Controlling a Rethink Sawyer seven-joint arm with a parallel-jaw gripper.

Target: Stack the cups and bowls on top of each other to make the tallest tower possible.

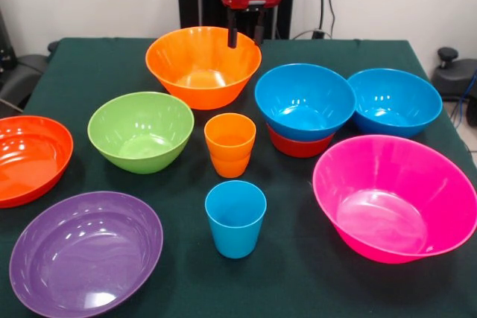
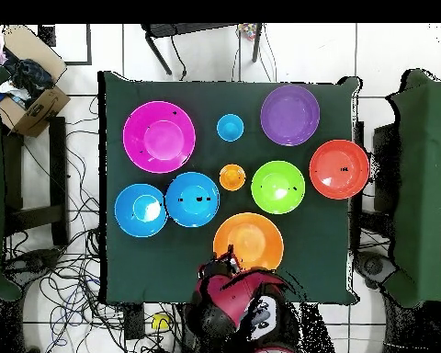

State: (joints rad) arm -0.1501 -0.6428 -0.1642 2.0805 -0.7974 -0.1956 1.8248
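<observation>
My gripper (image 1: 245,36) hangs open and empty just above the far rim of the orange bowl (image 1: 203,65); in the overhead view it (image 2: 224,267) sits at that bowl's (image 2: 248,241) robot-side edge. One orange cup stands mid-table, with the light blue cup (image 1: 235,217) nearer the camera. One blue bowl (image 1: 304,100) rests on a red-orange bowl (image 1: 298,145), forming a low tower. The second blue bowl (image 1: 393,100), pink bowl (image 1: 395,197), lime green bowl (image 1: 140,130), other red-orange bowl (image 1: 30,156) and purple bowl (image 1: 86,252) stand singly.
The table has a dark green cloth (image 1: 89,65). In the overhead view a cardboard box (image 2: 29,87) and loose cables (image 2: 68,276) lie on the floor beside the table, and dark furniture stands at both sides.
</observation>
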